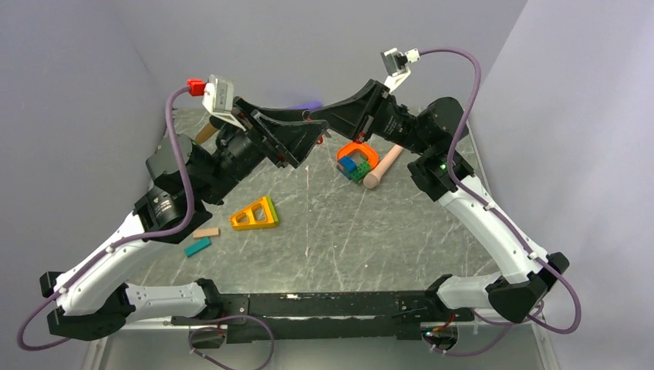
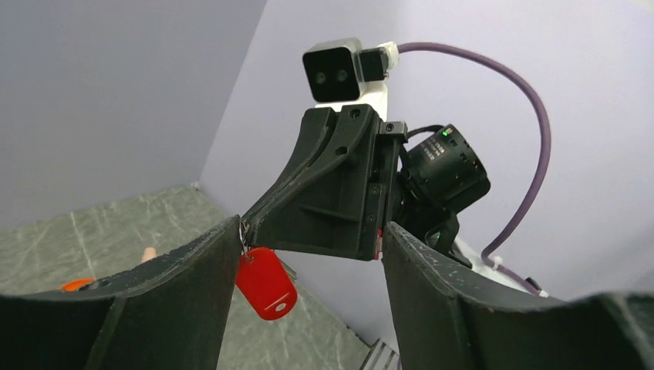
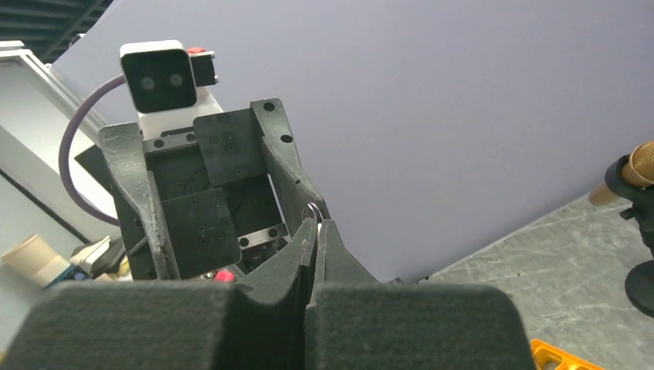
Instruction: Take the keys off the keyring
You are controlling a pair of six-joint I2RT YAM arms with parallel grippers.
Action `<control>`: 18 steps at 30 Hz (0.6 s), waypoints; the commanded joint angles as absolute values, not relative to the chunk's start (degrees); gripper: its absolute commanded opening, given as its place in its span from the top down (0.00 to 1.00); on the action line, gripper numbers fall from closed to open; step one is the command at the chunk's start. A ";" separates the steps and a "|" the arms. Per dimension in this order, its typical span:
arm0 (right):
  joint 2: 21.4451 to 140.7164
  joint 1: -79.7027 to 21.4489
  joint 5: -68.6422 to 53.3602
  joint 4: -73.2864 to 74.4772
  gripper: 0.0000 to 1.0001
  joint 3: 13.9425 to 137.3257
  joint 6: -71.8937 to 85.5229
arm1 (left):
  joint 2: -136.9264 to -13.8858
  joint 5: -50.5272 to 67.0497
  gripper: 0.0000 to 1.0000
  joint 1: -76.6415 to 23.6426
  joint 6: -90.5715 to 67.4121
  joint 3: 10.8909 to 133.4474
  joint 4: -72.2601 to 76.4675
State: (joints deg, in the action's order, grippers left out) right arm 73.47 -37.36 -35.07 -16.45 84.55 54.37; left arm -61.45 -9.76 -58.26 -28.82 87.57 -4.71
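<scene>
Pinches thin metal keyring (image 3: 312,208) with right gripper (image 3: 316,228), fingers closed tight on it, midair over back of table (image 1: 347,231). Holds left gripper (image 2: 310,225) spread wide facing it, right fingertips between its jaws. Dangles red key (image 2: 266,282) from keyring, just beside one left finger (image 2: 193,301), maybe touching, hard to tell. Has orange loop toy (image 1: 357,160) lying on table below, beside pink peg (image 1: 383,167).

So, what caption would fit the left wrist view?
Right gripper pinching the keyring, red key dangling, framed by the open left gripper.
</scene>
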 commanded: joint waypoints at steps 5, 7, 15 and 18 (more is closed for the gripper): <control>69.32 -37.49 -33.72 -4.92 1.00 88.48 42.65 | -62.35 -0.59 0.31 -59.05 -19.97 98.51 -21.55; 69.25 -37.42 -35.21 0.41 1.00 90.72 38.66 | -63.02 1.42 0.31 -58.10 -17.44 102.56 -26.80; 72.81 -34.50 -47.90 21.70 1.00 100.36 25.85 | -64.35 27.98 0.39 -41.22 -18.75 107.12 -37.44; 73.61 -33.42 -52.13 25.28 1.00 102.15 24.33 | -65.68 39.78 0.41 -37.74 -19.06 107.86 -37.00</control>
